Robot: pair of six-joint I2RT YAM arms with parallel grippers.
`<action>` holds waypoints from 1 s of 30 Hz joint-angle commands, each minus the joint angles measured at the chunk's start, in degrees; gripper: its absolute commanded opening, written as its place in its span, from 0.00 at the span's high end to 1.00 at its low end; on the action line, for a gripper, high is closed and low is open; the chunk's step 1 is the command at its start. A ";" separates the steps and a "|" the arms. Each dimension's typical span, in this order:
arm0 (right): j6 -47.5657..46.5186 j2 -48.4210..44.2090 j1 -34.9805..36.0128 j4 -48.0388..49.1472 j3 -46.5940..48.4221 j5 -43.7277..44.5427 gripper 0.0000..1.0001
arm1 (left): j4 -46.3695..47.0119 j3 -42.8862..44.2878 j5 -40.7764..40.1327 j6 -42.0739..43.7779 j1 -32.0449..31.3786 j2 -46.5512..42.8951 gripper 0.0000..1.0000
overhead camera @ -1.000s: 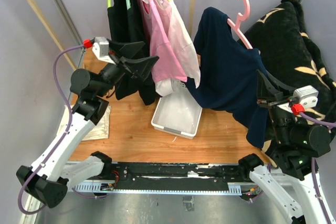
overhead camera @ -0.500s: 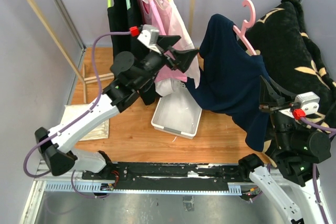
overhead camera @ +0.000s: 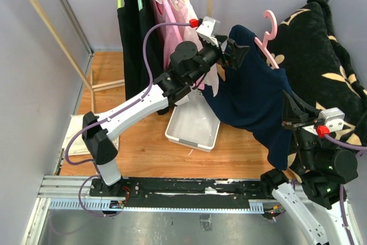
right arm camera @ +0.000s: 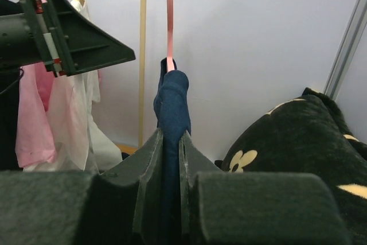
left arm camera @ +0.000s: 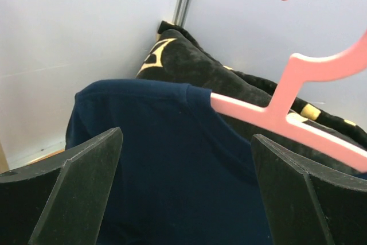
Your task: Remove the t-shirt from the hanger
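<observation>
Just ahead of the left gripper (left arm camera: 186, 137), fingers spread wide, the navy t-shirt (left arm camera: 172, 164) drapes over both arms of the pink hanger (left arm camera: 276, 114), while the right gripper (right arm camera: 170, 142) pinches its cloth lower down, so removal seems barely begun.

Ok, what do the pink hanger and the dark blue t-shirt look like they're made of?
The pink hanger looks like moulded plastic: smooth, slightly glossy, one even colour, with rounded edges. The navy t-shirt looks like soft knit fabric, possibly cotton: matte, and it drapes and folds limply over the hanger.
</observation>
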 commanded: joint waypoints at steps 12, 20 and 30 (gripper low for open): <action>1.18 -1.98 0.41 3.63 -0.27 -2.25 0.99 | -3.96 9.33 2.51 -3.29 -0.55 8.76 0.01; 1.25 -1.97 0.45 3.59 0.19 -3.27 0.99 | -4.59 10.83 3.20 -3.67 -0.56 10.88 0.13; 0.34 -2.06 0.40 4.10 -1.43 -2.16 0.99 | -1.64 10.91 7.29 -3.83 -0.55 11.59 0.83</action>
